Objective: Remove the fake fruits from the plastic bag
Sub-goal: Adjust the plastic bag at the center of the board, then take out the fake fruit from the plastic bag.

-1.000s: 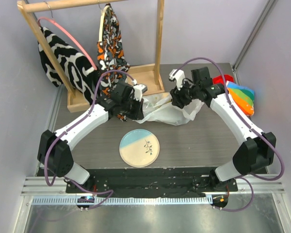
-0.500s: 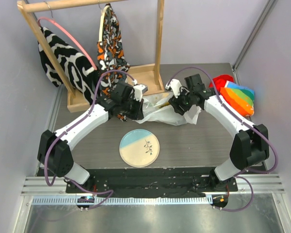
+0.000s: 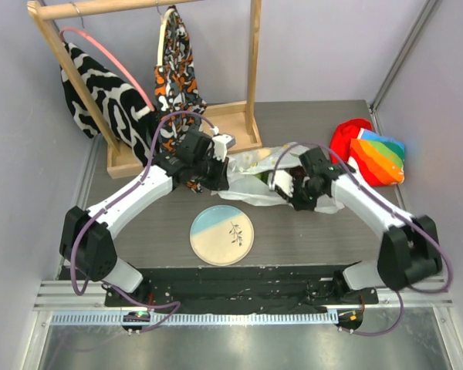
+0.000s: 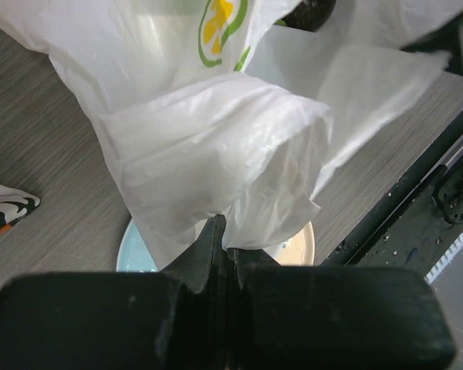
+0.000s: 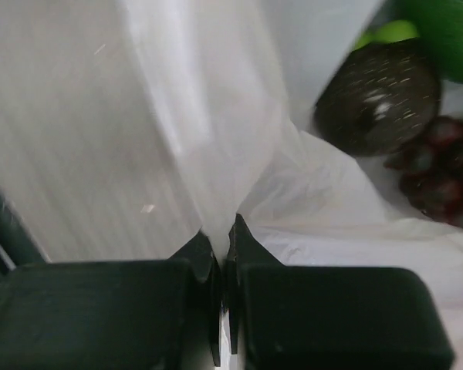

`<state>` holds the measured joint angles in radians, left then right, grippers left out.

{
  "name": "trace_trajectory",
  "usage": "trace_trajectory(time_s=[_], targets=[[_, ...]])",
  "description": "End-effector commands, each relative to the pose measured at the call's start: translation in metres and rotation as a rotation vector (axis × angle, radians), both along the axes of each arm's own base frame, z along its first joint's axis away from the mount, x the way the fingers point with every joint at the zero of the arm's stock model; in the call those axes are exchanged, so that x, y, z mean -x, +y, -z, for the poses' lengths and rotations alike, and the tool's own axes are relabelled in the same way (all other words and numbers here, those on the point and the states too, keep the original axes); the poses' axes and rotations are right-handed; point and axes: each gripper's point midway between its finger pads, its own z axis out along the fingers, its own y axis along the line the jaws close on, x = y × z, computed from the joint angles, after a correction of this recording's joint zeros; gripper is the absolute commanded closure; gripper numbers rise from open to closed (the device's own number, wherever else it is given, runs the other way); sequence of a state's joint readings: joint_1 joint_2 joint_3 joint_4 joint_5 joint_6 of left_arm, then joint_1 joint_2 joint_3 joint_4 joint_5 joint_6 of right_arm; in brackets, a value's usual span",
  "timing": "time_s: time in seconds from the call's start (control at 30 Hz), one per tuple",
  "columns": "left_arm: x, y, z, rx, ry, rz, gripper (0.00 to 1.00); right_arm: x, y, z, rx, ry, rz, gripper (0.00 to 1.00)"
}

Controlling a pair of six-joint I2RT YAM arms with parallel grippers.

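Top external view: a thin, crinkled white plastic bag (image 3: 255,176) lies on the grey wood-grain surface (image 3: 316,231), towards the back and roughly midway between the two arms. The left tool (image 3: 225,169) meets the bag at its left end. The right tool (image 3: 282,183) meets it at its front right (both arms reach inward from the near edge). Just in front of the bag sits a round blue-and-cream plate (image 3: 222,235). Behind the bag stands a wooden rack (image 3: 252,69), hung with a black-and-white garment (image 3: 100,92) and an orange patterned garment (image 3: 176,69). A red and rainbow-striped cloth (image 3: 374,154) lies at the rear right of the surface.

Left wrist view: the left tool is fully closed. Its two black fingers (image 4: 204,250) are pressed together on a fold of the bag, and the film is raised off the surface. The plate shows beneath the hanging film. A yellow-and-green print (image 4: 220,23) marks the bag near the top of the view.

Right wrist view (somewhat blurred): the right tool is also fully closed, pinching a gathered ridge of the bag's film between its fingertips. Beyond the pinch, fake fruits lie inside the bag. They are a dark speckled avocado (image 5: 378,96), a dark purple grape bunch (image 5: 440,173) just beside it, and a bright green fruit (image 5: 447,42) partly cut off at the top right corner.
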<state>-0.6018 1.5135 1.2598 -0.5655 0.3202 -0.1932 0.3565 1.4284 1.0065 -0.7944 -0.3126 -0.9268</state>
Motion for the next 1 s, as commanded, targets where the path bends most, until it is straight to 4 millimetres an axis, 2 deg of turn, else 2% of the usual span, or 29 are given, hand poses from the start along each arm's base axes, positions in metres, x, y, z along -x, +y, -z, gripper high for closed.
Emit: trace_trajectory(time_s=[0.0, 0.07, 0.13, 0.17, 0.2, 0.27, 0.3, 0.33, 0.4, 0.43, 0.57, 0.6, 0.67, 0.7, 0.77, 0.8, 0.83, 0.87, 0.93, 0.97], targets=[[0.004, -0.003, -0.005, 0.027, -0.017, 0.038, 1.00, 0.081, -0.028, -0.003, 0.066, 0.049, -0.334, 0.98], [0.006, -0.003, 0.000, 0.028, -0.003, 0.034, 1.00, 0.100, -0.042, 0.012, 0.119, 0.073, -0.401, 0.94], [0.006, -0.005, 0.002, 0.038, 0.002, 0.033, 1.00, 0.103, -0.056, 0.016, 0.187, 0.080, -0.415, 0.83], [0.005, -0.006, 0.001, 0.043, 0.001, 0.034, 1.00, 0.100, -0.058, 0.014, 0.203, 0.064, -0.408, 0.76], [0.004, -0.006, 0.001, 0.044, 0.001, 0.033, 1.00, 0.095, -0.059, 0.009, 0.209, 0.047, -0.382, 0.63], [0.002, -0.008, -0.003, 0.050, -0.006, 0.037, 1.00, 0.078, -0.049, -0.015, 0.176, -0.014, -0.338, 0.56], [0.002, -0.009, -0.003, 0.049, -0.003, 0.040, 1.00, 0.078, -0.046, -0.024, 0.153, 0.001, -0.305, 0.52], [0.002, -0.008, -0.003, 0.046, -0.005, 0.042, 1.00, 0.067, -0.029, -0.050, 0.078, -0.044, -0.301, 0.50], [0.001, -0.008, -0.005, 0.046, -0.010, 0.043, 1.00, 0.067, -0.016, -0.073, 0.007, -0.020, -0.276, 0.46], [0.002, -0.008, -0.005, 0.044, -0.010, 0.044, 1.00, 0.058, -0.001, -0.095, -0.064, -0.023, -0.247, 0.46], [0.007, -0.004, -0.004, 0.034, -0.011, 0.046, 1.00, 0.048, 0.026, -0.123, -0.192, 0.042, -0.167, 0.45], [0.007, -0.003, -0.006, 0.038, -0.017, 0.045, 1.00, 0.043, 0.031, -0.124, -0.213, 0.042, -0.156, 0.46], [0.008, -0.002, -0.004, 0.039, -0.021, 0.044, 1.00, 0.035, 0.041, -0.115, -0.252, 0.094, -0.090, 0.50], [0.008, -0.002, -0.004, 0.041, -0.022, 0.043, 1.00, 0.024, 0.047, -0.113, -0.276, 0.075, -0.072, 0.53], [0.006, -0.004, -0.006, 0.048, -0.031, 0.046, 1.00, 0.016, 0.052, -0.094, -0.288, 0.128, 0.004, 0.54], [0.006, -0.004, -0.007, 0.048, -0.034, 0.047, 1.00, -0.002, 0.057, -0.090, -0.297, 0.083, 0.030, 0.54], [0.005, -0.004, -0.008, 0.050, -0.039, 0.047, 1.00, -0.009, 0.057, -0.082, -0.295, 0.083, 0.062, 0.53], [0.004, -0.004, -0.009, 0.051, -0.046, 0.048, 1.00, -0.030, 0.059, -0.073, -0.289, 0.064, 0.142, 0.51], [0.004, -0.003, -0.010, 0.049, -0.053, 0.047, 1.00, -0.052, 0.061, -0.072, -0.288, 0.026, 0.218, 0.50], [0.005, -0.003, -0.010, 0.050, -0.051, 0.047, 0.99, -0.067, 0.064, -0.064, -0.294, 0.026, 0.277, 0.50]])
